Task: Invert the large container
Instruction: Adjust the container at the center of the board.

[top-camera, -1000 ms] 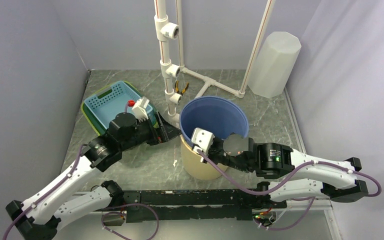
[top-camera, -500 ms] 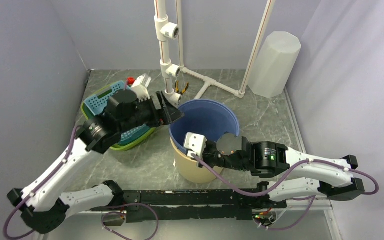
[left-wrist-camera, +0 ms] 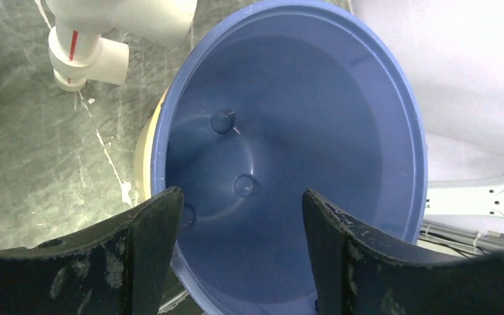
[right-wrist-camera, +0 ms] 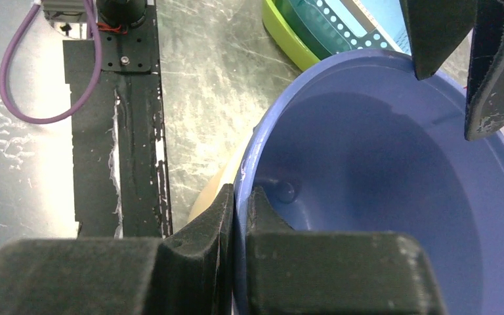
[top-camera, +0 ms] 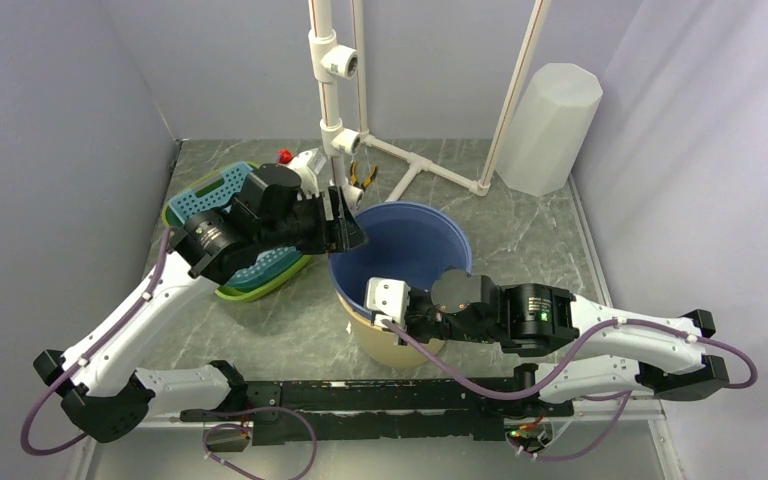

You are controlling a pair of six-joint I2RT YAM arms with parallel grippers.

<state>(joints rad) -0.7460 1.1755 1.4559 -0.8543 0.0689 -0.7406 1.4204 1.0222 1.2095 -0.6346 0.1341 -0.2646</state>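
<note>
Tan outside of blue container [top-camera: 410,245] partly hidden by right arm [top-camera: 600,325]; basket [top-camera: 198,196] half behind left arm [top-camera: 150,300]

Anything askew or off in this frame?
The blue bucket is crooked: it leans left, with the right gripper pinching its near rim. Nothing looks spilled or broken.
</note>
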